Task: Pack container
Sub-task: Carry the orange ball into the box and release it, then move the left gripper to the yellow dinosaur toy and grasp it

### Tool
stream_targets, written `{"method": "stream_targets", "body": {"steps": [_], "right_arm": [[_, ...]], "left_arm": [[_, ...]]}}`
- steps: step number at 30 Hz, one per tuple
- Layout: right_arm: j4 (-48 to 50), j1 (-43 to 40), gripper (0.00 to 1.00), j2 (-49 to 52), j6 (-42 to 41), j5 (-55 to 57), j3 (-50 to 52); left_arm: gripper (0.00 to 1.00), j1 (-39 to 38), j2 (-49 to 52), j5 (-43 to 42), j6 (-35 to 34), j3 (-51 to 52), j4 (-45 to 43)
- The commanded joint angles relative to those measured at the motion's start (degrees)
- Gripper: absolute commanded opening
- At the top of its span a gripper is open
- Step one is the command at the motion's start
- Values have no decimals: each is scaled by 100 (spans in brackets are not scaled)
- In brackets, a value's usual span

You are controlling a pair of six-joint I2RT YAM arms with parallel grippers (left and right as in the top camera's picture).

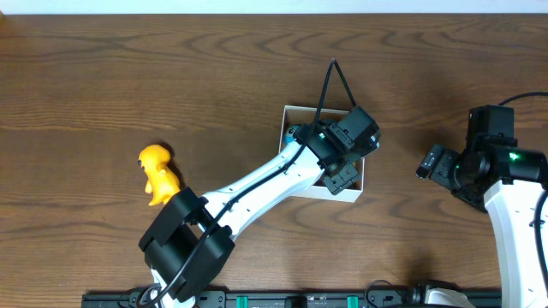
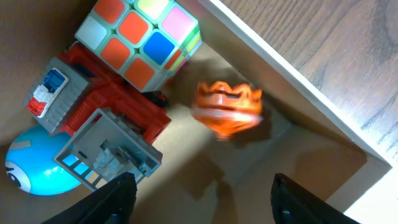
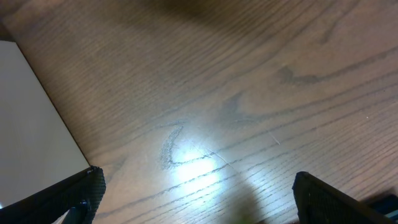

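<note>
Stretching over the container (image 1: 300,109), left arm (image 1: 257,184); left jaws apart, right jaws seemingly too.

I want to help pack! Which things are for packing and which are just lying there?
For the job: box with cube, red toy, blue ball and orange toy inside; probably the yellow dinosaur; left gripper.
Just there: right gripper, open over the table.

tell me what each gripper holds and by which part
Nothing. The left gripper is open over the container, the orange toy free of it; the right gripper is open too.
</note>
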State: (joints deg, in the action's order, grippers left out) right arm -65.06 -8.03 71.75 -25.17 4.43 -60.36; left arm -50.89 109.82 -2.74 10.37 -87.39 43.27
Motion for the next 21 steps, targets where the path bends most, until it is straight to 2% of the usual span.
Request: {"method": "stream_targets", "body": {"steps": [1,5,9,11,16,21], "right_arm": [[-7,-42,99,26,61,-17,13],[-7,-42,99,26,61,-17,13],[-2,-42,99,26,61,-17,13],[-4,-42,99,26,61,-17,13],[9,-42,99,26,63,-17,13],[17,-42,99,26,61,-17,13]], "left_arm": [[74,-7,-238,87,-9,13,74],[80,46,-846,686,-13,13,367],[95,341,-1683,1471,-190,15,870],[98,693,-2120,1609,-358,15,1139],[98,2382,-2994,1600,-905,15,1720],[98,4321,-3119,1132,-1471,92,2122]]}}
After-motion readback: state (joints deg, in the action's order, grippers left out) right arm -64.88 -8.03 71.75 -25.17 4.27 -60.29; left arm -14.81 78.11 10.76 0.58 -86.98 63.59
